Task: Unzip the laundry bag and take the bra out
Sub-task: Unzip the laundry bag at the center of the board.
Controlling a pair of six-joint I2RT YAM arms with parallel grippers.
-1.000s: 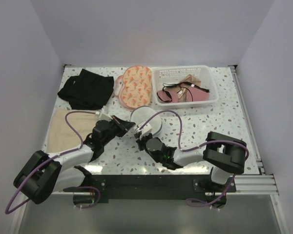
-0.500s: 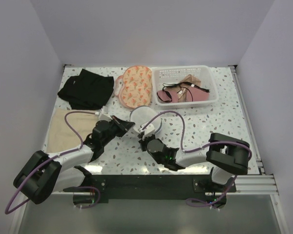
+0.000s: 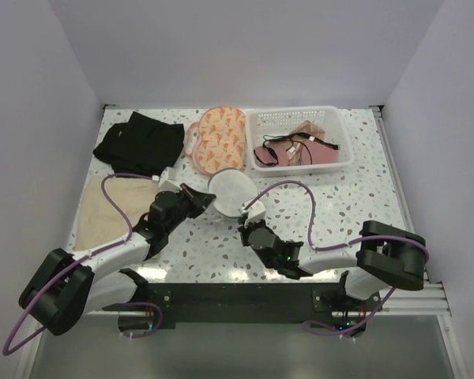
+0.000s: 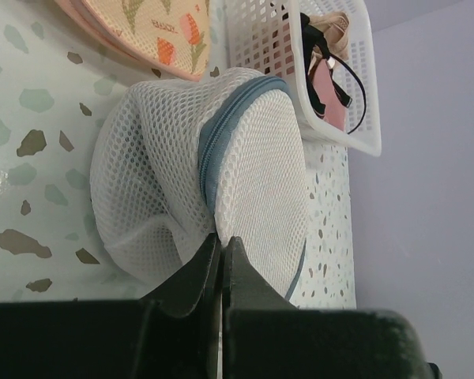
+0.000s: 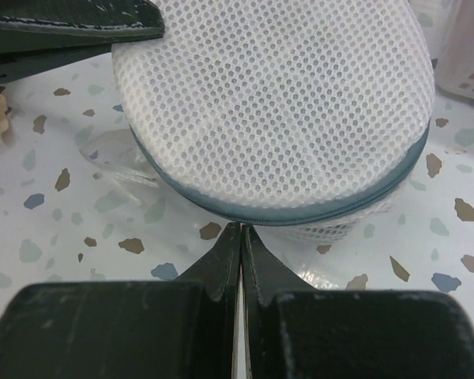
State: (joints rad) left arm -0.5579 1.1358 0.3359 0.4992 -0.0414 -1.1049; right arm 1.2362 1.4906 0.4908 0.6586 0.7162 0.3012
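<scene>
1. White open-weave mesh makes up the laundry bag [image 3: 231, 192], a round, domed, soft pouch. A blue-grey zip [image 5: 300, 215] runs round its rim. It sits on the speckled terrazzo table [image 3: 355, 197].
2. No gap shows in the zip band in either wrist view, so I judge the unzipping step has barely begun. No bra can be made out through the mesh.
3. The left gripper [image 4: 221, 246] comes in from the bag's left. Its dark fingers are clenched and appear to pinch a fold of mesh by the zip, steadying the bag.
4. The right gripper [image 5: 240, 230] sits at the bag's near edge, its tips pressed together just below the zip band. I cannot tell whether the zip pull is caught between them, as no tab shows.
5. The next move likely calls for a sure grip on the pull, then a drag along the curved zip. The left side must keep the limp mesh taut, or the fabric will probably bunch and follow the pull.
6. Beyond the bag lies a peach padded piece with a floral print [image 3: 220, 138].
7. To the bag's far right stands a white lattice plastic basket [image 3: 296, 111] holding pink and beige straps.
8. A crumpled black garment [image 3: 138, 142] lies to the bag's far left.
9. A flat beige cloth [image 3: 103, 207] lies to its left.
</scene>
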